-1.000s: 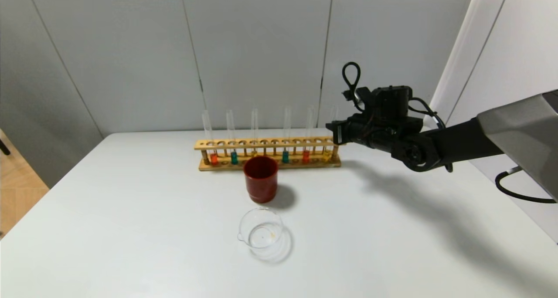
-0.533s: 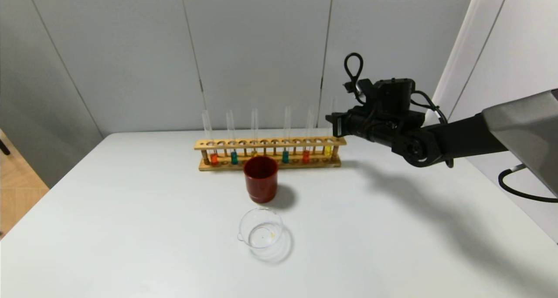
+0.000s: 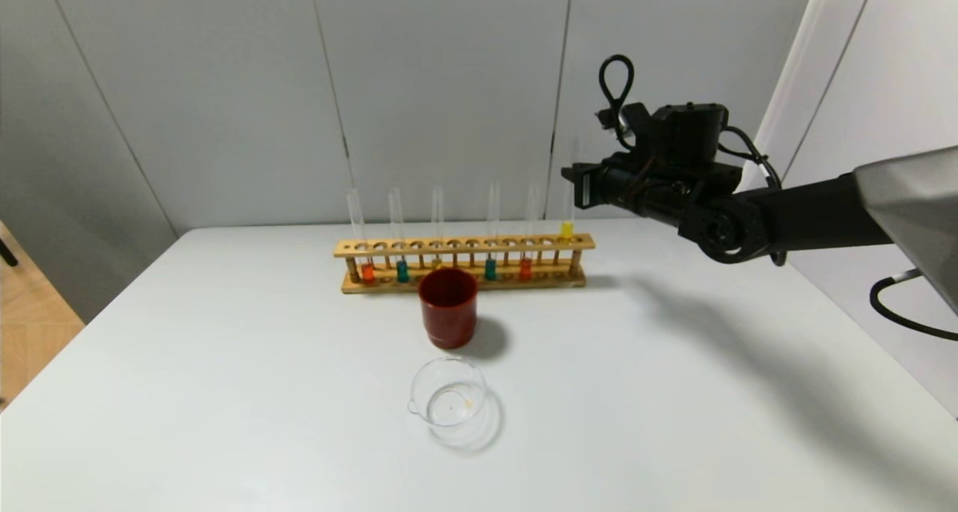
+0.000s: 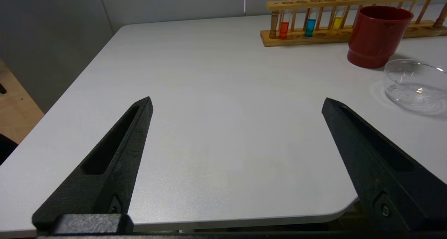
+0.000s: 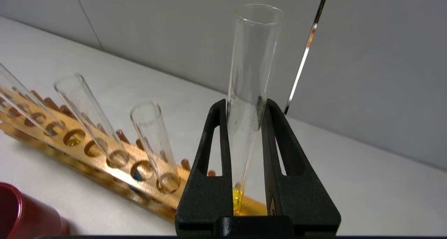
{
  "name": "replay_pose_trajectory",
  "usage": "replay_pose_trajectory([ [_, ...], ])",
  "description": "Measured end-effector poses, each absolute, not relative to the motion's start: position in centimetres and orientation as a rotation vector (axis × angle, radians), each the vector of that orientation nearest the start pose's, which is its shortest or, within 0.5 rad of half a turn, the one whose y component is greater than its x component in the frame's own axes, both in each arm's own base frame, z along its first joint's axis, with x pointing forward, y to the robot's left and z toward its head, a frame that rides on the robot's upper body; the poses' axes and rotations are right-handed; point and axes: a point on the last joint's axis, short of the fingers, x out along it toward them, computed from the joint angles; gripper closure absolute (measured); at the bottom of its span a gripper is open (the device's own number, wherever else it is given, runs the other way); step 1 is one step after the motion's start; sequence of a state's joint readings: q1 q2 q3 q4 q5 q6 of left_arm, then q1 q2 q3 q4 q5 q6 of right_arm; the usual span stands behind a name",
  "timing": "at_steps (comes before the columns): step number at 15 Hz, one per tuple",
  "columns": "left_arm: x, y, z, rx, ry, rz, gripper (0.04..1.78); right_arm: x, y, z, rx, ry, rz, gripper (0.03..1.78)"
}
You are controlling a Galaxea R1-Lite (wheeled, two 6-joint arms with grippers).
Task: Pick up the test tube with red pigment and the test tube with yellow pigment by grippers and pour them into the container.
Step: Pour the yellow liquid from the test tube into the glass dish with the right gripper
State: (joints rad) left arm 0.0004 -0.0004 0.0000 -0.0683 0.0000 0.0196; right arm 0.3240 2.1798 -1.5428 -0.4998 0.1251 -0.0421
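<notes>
My right gripper [image 3: 575, 186] is shut on the test tube with yellow pigment [image 3: 568, 197] and holds it upright over the right end of the wooden rack [image 3: 464, 247]. The tube's yellow bottom sits at about the rack's top rail. In the right wrist view the fingers [image 5: 270, 127] clamp this tube [image 5: 252, 64] at mid-height. The test tube with red pigment [image 3: 525, 268] stands in the rack, one place to the left. The clear glass container [image 3: 447, 401] sits at the table's front middle, also in the left wrist view [image 4: 413, 83]. My left gripper [image 4: 237, 100] is open and empty over the table's near corner.
A dark red cup [image 3: 447, 306] stands between rack and container. The rack also holds an orange tube [image 3: 367, 272], two teal tubes [image 3: 402, 271] and another yellow tube [image 4: 337, 22] behind the cup. The wall is close behind the rack.
My right gripper has risen with the yellow tube. The tube's bottom has come up from the rack's lower shelf to the top rail. Nothing else has moved.
</notes>
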Motion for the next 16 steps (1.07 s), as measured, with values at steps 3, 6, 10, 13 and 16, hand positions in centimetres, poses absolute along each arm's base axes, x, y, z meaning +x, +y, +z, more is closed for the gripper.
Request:
replay_pose_trajectory([
  [3, -2.3, 0.0, 8.2, 0.02, -0.069, 0.002, 0.11, 43.2, 14.6, 20.4, -0.061, 0.128, 0.444, 1.54],
  [6, -2.3, 0.0, 8.3, 0.02, -0.069, 0.001, 0.11, 42.7, 14.5, 21.9, -0.058, 0.106, 0.449, 1.54],
  [10, -2.3, 0.0, 8.3, 0.02, -0.069, 0.001, 0.11, 41.7, 14.2, 24.1, -0.054, 0.088, 0.449, 1.54],
  [13, -2.3, 0.0, 8.2, 0.02, -0.069, 0.002, 0.11, 40.6, 13.8, 26.0, -0.053, 0.073, 0.447, 1.54],
  [16, -2.3, 0.0, 8.2, 0.02, -0.069, 0.001, 0.11, 39.1, 13.4, 27.9, -0.047, 0.057, 0.45, 1.54],
])
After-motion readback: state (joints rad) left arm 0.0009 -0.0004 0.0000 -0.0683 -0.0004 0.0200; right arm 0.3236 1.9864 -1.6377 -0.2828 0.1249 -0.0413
